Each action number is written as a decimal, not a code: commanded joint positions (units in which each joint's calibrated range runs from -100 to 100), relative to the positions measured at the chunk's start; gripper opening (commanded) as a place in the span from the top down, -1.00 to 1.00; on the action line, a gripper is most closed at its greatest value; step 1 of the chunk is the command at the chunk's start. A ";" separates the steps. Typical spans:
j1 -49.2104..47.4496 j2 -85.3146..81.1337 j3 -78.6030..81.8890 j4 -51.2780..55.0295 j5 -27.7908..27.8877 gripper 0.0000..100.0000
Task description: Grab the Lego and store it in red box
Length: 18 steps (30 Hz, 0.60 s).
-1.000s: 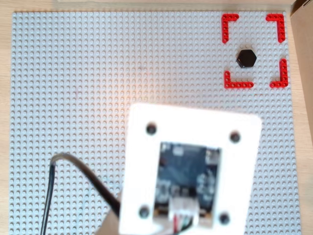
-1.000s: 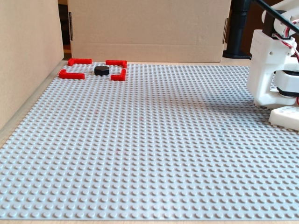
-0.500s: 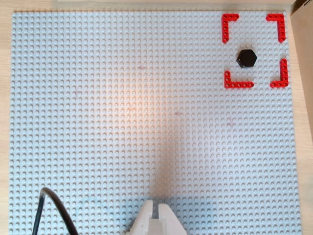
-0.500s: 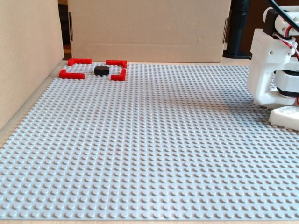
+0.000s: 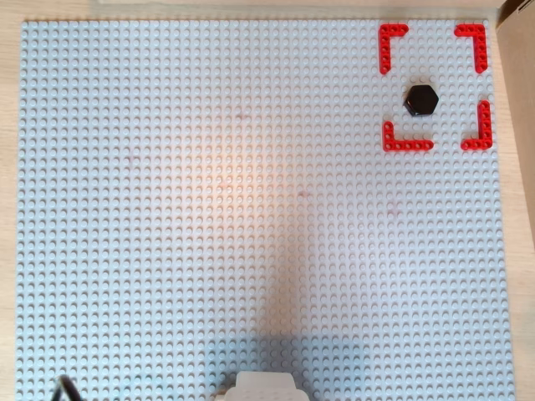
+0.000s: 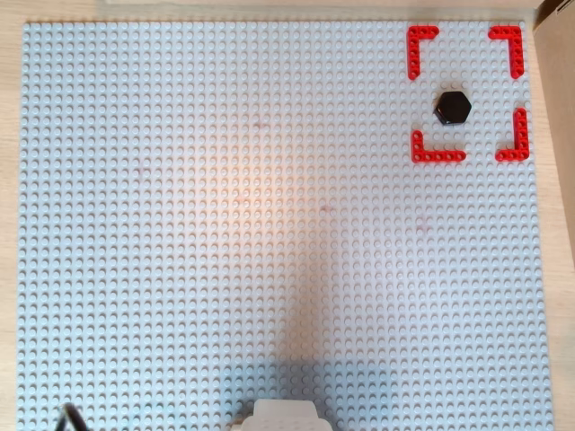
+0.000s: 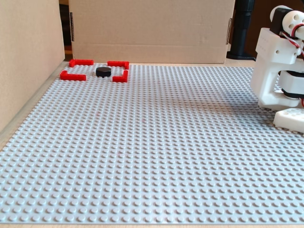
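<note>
From my remote station, near edge first: in both overhead views only the white base of the arm (image 5: 262,388) pokes in at the bottom centre, with its shadow running up the grey studded baseplate (image 5: 209,251). A dark cable end (image 5: 63,388) shows at the bottom left corner.

In the fixed view the arm's white lower body (image 7: 278,71) stands at the right edge of the baseplate (image 7: 156,156). I see no claw in any picture, so I cannot tell whether it is open, closed or holding anything.

Middle of the plate: bare studs.

Far end: the Lego (image 7: 103,71), a flat black hexagon, lies flat on the plate inside the red box (image 7: 72,76). In the overhead views the Lego (image 5: 421,99) sits left of the outline's centre, apart from all four red corner pieces (image 5: 407,145). Cardboard walls (image 7: 152,31) stand behind and to the left in the fixed view.
</note>
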 commanded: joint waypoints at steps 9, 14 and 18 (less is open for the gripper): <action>0.15 -2.03 -0.07 0.07 0.16 0.97; 0.15 -2.03 -0.07 0.07 0.16 0.97; 0.15 -2.03 -0.07 0.07 0.16 0.97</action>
